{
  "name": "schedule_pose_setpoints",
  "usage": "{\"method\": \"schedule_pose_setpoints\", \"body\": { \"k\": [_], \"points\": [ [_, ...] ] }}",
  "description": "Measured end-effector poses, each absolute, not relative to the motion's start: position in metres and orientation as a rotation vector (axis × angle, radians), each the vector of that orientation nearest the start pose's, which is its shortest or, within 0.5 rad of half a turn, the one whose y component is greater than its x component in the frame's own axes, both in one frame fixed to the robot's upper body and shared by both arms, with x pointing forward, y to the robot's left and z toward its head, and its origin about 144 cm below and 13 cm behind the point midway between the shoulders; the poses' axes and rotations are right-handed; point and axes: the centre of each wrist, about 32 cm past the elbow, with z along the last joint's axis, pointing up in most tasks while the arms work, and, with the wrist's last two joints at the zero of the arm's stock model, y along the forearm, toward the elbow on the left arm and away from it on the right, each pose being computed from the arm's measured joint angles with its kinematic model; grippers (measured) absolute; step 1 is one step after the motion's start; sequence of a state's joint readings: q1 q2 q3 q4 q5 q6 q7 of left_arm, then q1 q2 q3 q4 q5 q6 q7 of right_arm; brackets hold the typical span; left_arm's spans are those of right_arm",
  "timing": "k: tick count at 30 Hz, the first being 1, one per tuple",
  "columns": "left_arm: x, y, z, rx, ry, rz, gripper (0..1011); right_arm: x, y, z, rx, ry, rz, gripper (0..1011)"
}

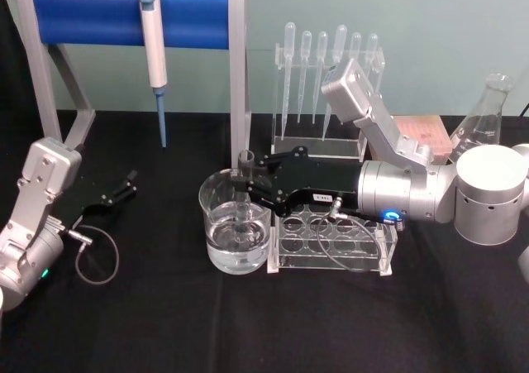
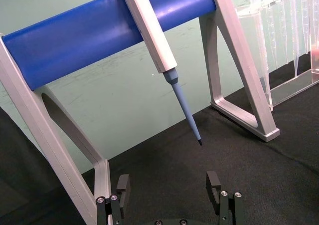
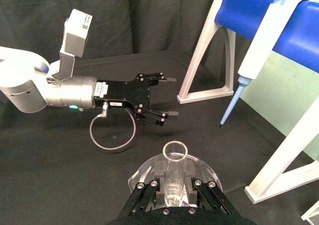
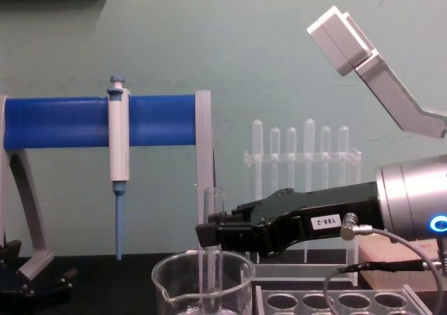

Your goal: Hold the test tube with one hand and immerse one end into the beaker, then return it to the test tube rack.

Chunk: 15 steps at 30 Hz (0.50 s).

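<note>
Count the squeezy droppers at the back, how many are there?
6 pipettes, upright side by side in one clear stand behind the test tube rack; none seems hidden.

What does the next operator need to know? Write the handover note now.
Right hand: shut on the test tube, holding it upright in the beaker.
Left hand: open, parked low at the left, holding nothing.
Test tube: lower end inside the beaker, apparently in the water.
Test tube rack: just beside the beaker, under the right arm.
Done: tube picked up and dipped.
Left: lift the tube out and set it back in the rack.
</note>
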<state>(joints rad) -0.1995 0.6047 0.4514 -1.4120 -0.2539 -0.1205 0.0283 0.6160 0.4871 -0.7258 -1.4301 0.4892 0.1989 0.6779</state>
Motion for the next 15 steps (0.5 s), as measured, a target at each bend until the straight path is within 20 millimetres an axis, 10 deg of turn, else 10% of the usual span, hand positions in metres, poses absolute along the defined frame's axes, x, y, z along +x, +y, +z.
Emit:
{"method": "schedule_pose_setpoints", "body": {
  "k": [15],
  "points": [
    [0.4886, 0.3097, 1.1398, 0.304, -0.285, 1.248, 1000, 0.5628, -0.1986, 1.2495, -0.266, -0.069, -0.382, 239]
  ]
}}
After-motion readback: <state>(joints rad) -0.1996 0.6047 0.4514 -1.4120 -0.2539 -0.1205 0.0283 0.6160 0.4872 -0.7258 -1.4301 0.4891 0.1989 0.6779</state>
